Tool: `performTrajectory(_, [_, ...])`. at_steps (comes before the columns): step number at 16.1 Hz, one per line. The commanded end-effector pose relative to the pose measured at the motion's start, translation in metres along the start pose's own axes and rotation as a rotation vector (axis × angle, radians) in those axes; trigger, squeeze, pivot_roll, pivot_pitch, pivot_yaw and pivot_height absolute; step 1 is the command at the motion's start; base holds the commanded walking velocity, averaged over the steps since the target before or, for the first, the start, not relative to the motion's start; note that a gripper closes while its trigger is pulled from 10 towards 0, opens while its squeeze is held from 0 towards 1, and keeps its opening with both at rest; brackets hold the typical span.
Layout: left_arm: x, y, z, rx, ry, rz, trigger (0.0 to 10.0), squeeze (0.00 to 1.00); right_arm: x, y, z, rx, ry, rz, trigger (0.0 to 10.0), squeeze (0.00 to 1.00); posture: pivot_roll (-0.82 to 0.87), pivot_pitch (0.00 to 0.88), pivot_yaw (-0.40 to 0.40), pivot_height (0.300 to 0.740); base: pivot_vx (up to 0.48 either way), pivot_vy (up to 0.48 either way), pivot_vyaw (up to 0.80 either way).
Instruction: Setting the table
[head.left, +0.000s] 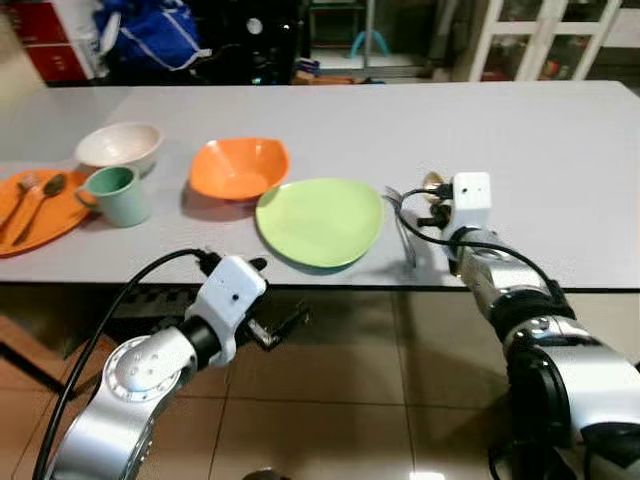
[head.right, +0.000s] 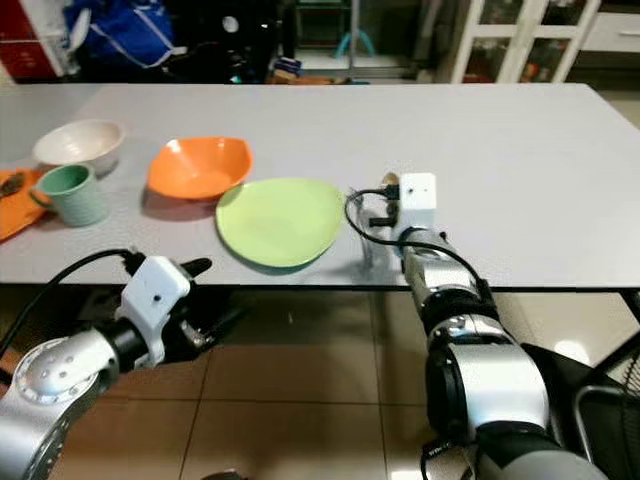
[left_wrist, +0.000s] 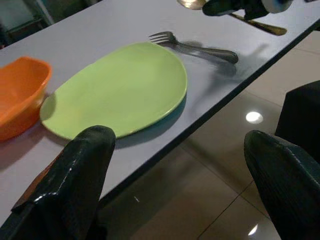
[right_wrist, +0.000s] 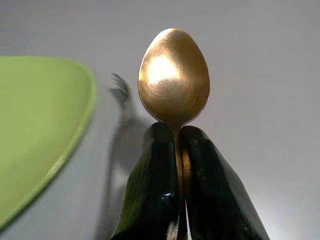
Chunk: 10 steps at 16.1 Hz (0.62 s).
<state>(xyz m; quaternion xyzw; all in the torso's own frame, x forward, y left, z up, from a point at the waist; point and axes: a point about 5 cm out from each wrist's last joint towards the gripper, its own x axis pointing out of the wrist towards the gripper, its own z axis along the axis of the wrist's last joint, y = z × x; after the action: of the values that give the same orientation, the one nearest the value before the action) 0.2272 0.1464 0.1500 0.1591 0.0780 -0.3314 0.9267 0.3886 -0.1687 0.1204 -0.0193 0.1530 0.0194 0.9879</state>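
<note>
A light green plate (head.left: 320, 220) lies near the table's front edge. A silver fork (head.left: 403, 225) rests on the table just right of it, tines pointing away from me. My right gripper (right_wrist: 176, 131) hovers over the table right of the fork, shut on the handle of a gold spoon (right_wrist: 173, 75) whose bowl points forward. My left gripper (head.left: 278, 292) hovers just off the table's front edge, in front of the plate, open and holding nothing.
An orange bowl (head.left: 238, 167), a white bowl (head.left: 119, 146) and a green mug (head.left: 115, 195) stand left of the plate. An orange plate (head.left: 60, 215) at the far left carries a fork and a spoon. The grey table (head.left: 540, 150) stretches bare to the right.
</note>
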Motion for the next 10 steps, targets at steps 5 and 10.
performTrajectory(5, [-0.009,0.004,0.019,0.019,-0.055,0.06,10.0,0.0,0.003,0.004,0.012,-0.007,-0.035,-0.055,10.0,0.0,0.22,0.0,0.07,0.74,0.0,0.0,0.0])
performTrajectory(10, [-0.019,0.004,0.022,0.019,-0.045,0.098,10.0,0.0,0.003,0.002,0.014,0.0,-0.046,-0.098,10.0,0.0,0.24,0.025,0.058,0.74,0.0,0.0,0.0])
